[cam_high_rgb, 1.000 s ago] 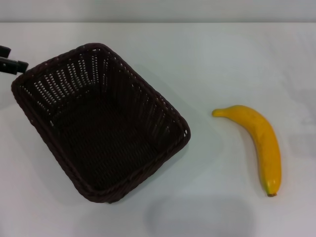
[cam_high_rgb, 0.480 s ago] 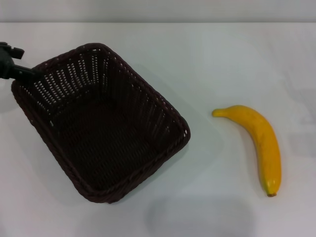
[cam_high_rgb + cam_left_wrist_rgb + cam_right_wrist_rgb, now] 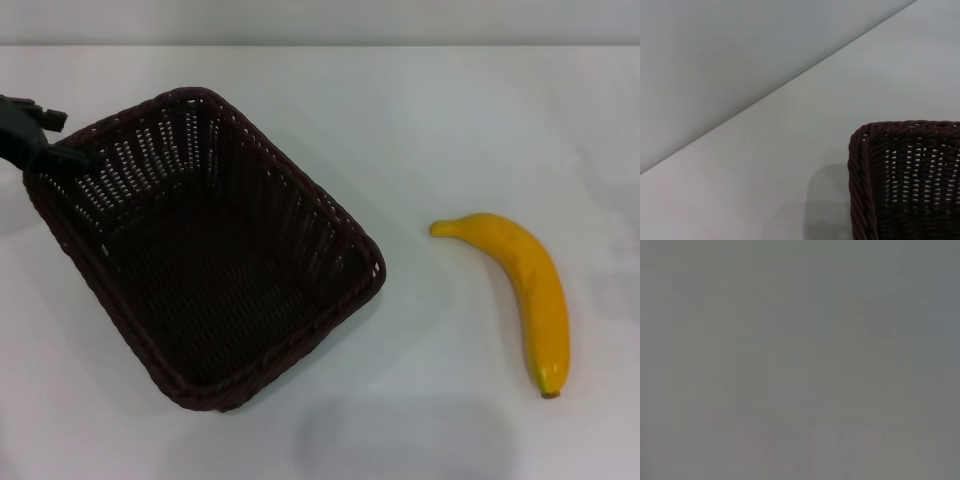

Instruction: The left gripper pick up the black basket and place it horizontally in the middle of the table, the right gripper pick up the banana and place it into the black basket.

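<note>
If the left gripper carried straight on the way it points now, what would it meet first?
Most likely the black basket: the left gripper sits at its far left corner, pointing rightward over the braided rim. Height is unclear, so it may pass just above.

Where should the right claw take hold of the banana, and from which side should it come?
Probably at the thick middle of the banana, coming from above, claw closing across its width. It lies flat on the table, apart from the black basket, with bare surface on both sides.

- The white table [image 3: 440,120] carries two things.
- The black basket [image 3: 215,245] sits at nine o'clock, skewed, its long axis running eleven to five.
- The banana [image 3: 525,290] lies at three o'clock, well apart from it.
</note>
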You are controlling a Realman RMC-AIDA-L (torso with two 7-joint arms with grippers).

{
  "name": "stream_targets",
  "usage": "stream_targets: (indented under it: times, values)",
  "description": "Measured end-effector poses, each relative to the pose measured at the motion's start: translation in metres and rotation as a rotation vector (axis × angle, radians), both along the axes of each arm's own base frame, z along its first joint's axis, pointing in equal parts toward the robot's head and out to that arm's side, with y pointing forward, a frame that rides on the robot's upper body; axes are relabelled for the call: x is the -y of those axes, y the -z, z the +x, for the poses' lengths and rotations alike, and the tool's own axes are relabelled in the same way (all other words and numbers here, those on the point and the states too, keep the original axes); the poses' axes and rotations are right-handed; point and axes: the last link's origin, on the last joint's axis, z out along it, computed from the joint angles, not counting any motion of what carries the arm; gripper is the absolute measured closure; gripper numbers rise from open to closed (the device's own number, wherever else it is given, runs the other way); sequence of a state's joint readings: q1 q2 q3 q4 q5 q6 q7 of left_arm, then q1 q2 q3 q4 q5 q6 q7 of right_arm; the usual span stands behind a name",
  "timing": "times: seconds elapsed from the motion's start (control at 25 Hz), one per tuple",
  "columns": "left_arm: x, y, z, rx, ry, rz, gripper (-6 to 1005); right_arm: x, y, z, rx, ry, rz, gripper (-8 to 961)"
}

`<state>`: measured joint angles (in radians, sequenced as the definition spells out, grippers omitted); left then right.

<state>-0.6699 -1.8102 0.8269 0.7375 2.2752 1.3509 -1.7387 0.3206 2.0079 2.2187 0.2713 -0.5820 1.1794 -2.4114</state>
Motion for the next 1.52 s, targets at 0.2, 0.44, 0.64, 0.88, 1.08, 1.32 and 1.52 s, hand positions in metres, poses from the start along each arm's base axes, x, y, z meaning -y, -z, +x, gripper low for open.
stream_targets:
  times: [0.2, 0.44, 0.64, 0.88, 1.08, 1.32, 1.52]
  values:
    - [0.001, 0.007, -0.001, 0.008, 0.001, -0.011, 130, 0.000, 0.000, 0.000, -0.001, 0.002, 0.000, 111]
    - [0.003, 0.015, -0.001, 0.001, 0.003, -0.036, 145, 0.001, 0.002, 0.002, -0.005, 0.009, -0.004, 111]
    - [0.003, 0.016, -0.001, 0.006, 0.001, -0.034, 310, 0.001, 0.003, 0.002, -0.006, 0.012, -0.009, 111]
    - [0.004, 0.021, -0.001, 0.026, -0.012, -0.025, 454, 0.002, 0.005, 0.003, -0.010, 0.016, -0.015, 111]
    - [0.007, 0.025, 0.004, 0.100, -0.024, 0.000, 556, 0.002, 0.005, 0.002, -0.011, 0.012, -0.015, 111]
    - [0.014, 0.007, 0.014, 0.234, -0.036, 0.121, 805, 0.000, 0.003, 0.000, -0.006, 0.001, -0.006, 111]
    - [0.020, -0.001, 0.026, 0.296, -0.088, 0.163, 808, -0.001, -0.002, -0.001, 0.011, -0.008, 0.004, 111]
